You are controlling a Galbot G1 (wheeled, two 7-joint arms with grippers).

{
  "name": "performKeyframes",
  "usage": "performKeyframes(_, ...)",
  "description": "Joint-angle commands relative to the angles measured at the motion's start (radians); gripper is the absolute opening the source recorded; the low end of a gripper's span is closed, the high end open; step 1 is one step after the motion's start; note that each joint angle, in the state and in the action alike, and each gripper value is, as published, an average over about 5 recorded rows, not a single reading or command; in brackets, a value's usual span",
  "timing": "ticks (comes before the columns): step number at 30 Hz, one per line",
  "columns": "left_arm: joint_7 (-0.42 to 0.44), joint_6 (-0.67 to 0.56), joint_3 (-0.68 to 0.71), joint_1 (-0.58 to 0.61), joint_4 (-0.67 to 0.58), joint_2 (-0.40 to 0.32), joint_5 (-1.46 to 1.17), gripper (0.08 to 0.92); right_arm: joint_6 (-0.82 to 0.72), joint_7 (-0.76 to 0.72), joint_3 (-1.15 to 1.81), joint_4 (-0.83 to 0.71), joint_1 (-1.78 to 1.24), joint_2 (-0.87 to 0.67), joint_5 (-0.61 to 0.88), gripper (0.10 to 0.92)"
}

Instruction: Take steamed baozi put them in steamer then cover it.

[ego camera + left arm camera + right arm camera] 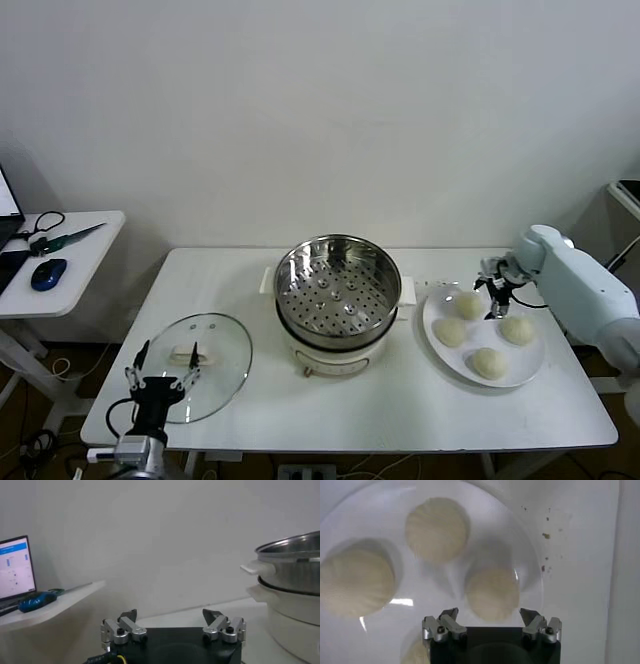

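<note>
Head view takes in the whole white desk (400,410): the round shiny stainless-steel steamer (337,300) with a perforated floor on its cream-white base stands at the middle, uncovered, with no bun inside. To its right lies a flat white round plate (533,362) carrying four small cream-white domed baozi (488,362). To its left, near the front edge, the round glass lid (222,352) with a white handle lies flat on the desk.

The right tool (497,292) hangs over the far rim of the plate with its fingers spread wide and nothing between them. Only the right wrist view shows how it stands to the buns: one baozi (493,593) sits just ahead of the open fingertips (448,614), lined up between them but not touched, with two more farther off and the edge of a fourth beside the tool body. That view also shows small dark specks (546,535) on the desk beyond the plate.

The left tool (160,383) waits raised at the front left, over the near edge of the lid, wide open and empty. Its wrist view gives the steamer (292,580) from the side, and a lit laptop screen (16,565) and a blue mouse (35,601) on a white side table (70,600).
</note>
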Motion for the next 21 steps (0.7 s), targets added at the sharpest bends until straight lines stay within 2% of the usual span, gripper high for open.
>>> performKeyframes(1, 0.006, -0.01, 0.0, 0.003, 0.007, 0.002, 0.002, 0.823, 0.012, 0.0, -0.002, -0.103, 0.021, 0.082, -0.036, 0.823)
performKeyframes(15, 0.008, -0.018, -0.001, 0.008, 0.013, 0.005, 0.003, 0.823, 0.023, -0.003, 0.023, -0.137, 0.015, 0.1, -0.065, 0.819)
performKeyframes(21, 0.007, -0.019, -0.001, 0.011, 0.012, 0.004, 0.005, 0.823, 0.027, -0.006, 0.032, -0.14, 0.016, 0.099, -0.066, 0.757)
